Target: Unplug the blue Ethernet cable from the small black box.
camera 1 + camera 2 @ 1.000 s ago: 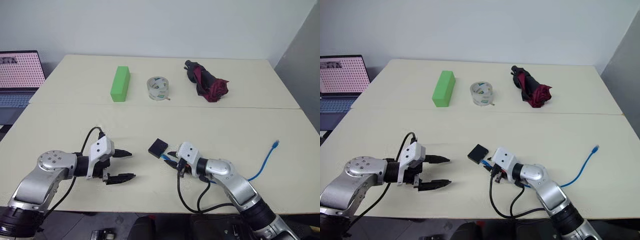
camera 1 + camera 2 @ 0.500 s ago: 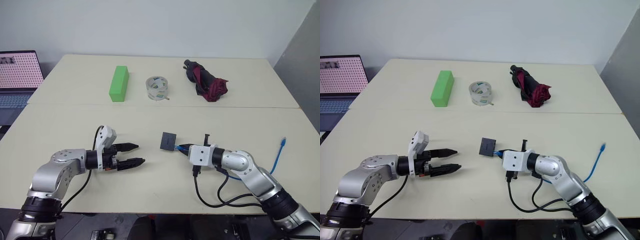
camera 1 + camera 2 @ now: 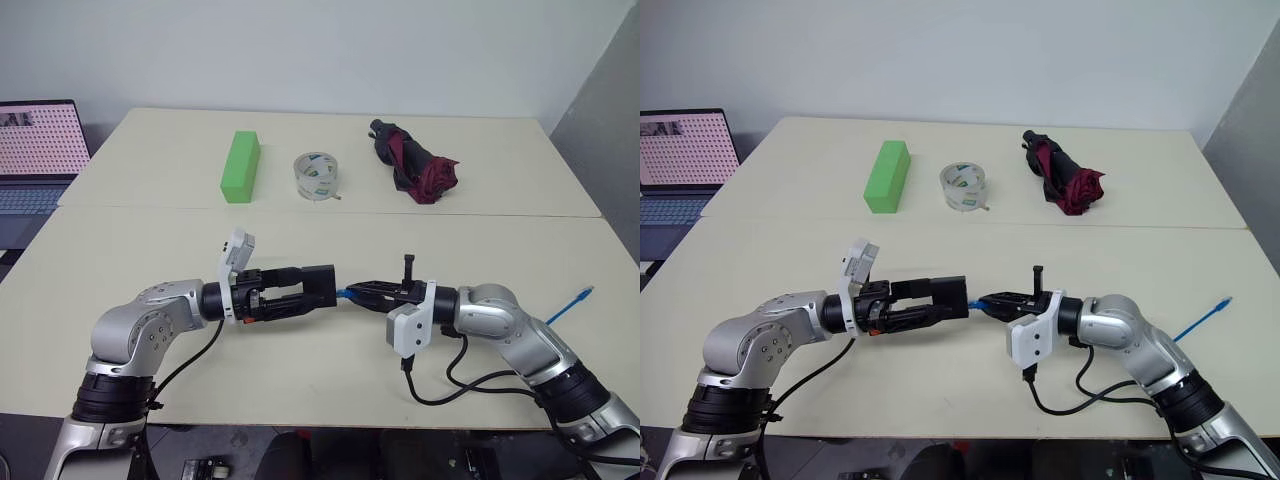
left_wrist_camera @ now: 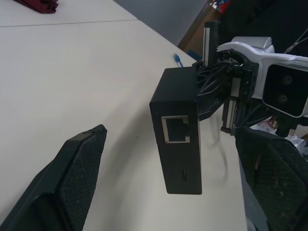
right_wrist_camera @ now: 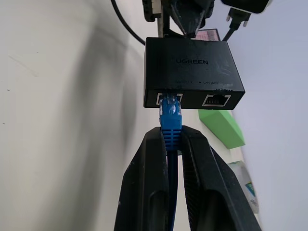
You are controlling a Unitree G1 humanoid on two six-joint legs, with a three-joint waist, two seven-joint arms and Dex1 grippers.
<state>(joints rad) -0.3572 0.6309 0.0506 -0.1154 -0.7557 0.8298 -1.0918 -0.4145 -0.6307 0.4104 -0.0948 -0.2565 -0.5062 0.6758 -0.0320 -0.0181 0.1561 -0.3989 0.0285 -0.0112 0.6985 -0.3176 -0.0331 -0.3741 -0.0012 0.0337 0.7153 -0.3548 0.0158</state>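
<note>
Right wrist view looks along two black fingers (image 5: 149,187) pinched shut on the cable (image 5: 171,126) just behind its blue plug, which sits in one port of the box (image 5: 192,72); a second port beside it stands empty. From the head views, the right gripper (image 3: 372,294) reaches in from 3 o'clock and the left gripper (image 3: 285,295) from 9 o'clock, meeting above the near middle of the table (image 3: 300,385). The box (image 3: 320,286) hangs in the air between them, carried by the plugged cable. The left jaws stand wide open with the box between the fingers; in the left wrist view the box (image 4: 179,130) floats in the gap, clear of the one finger (image 4: 62,185) that shows plainly. The cable's free end (image 3: 583,295) lies near the table's edge at 3 o'clock. Farther back, across the seam, lie a green block (image 3: 240,166) at 11 o'clock, a tape roll (image 3: 315,176) at 12, and a folded umbrella (image 3: 415,172) at 1. A laptop (image 3: 35,150) stands off the table at 10 o'clock.
</note>
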